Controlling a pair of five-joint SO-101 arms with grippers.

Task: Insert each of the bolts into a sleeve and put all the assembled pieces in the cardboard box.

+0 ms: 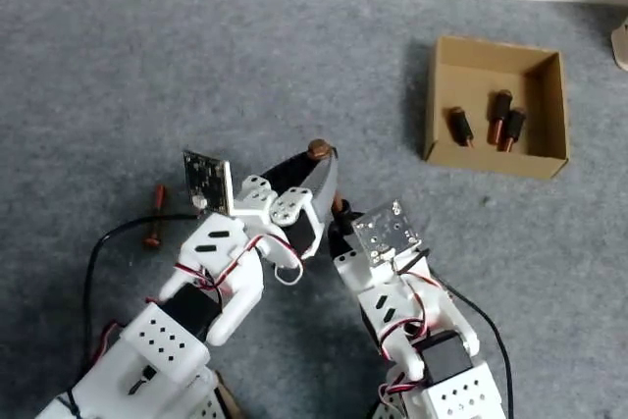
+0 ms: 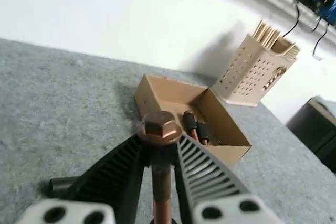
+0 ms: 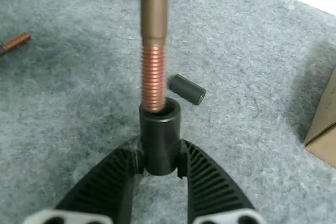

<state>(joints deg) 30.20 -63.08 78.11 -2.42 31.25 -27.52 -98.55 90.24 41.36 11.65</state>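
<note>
My left gripper [image 1: 316, 172] [image 2: 160, 145] is shut on a copper bolt [image 1: 317, 151] [image 2: 159, 128], hex head up. The bolt's threaded end [image 3: 153, 80] sits in the mouth of a black sleeve [image 3: 159, 137]. My right gripper [image 3: 159, 160] [image 1: 339, 223] is shut on that sleeve, just below the left one. A loose sleeve [image 3: 187, 89] lies on the mat beyond it. A second bolt [image 1: 155, 215] [image 3: 13, 42] lies at the left. The cardboard box [image 1: 496, 159] [image 2: 170, 90] at the right holds three assembled pieces [image 1: 500, 120] [image 2: 195, 125].
Grey mat covers the table. A perforated beige holder [image 2: 257, 64] with wooden sticks stands beyond the box, by the white wall. Both arm bodies crowd the near middle of the table. Open mat lies between the grippers and the box.
</note>
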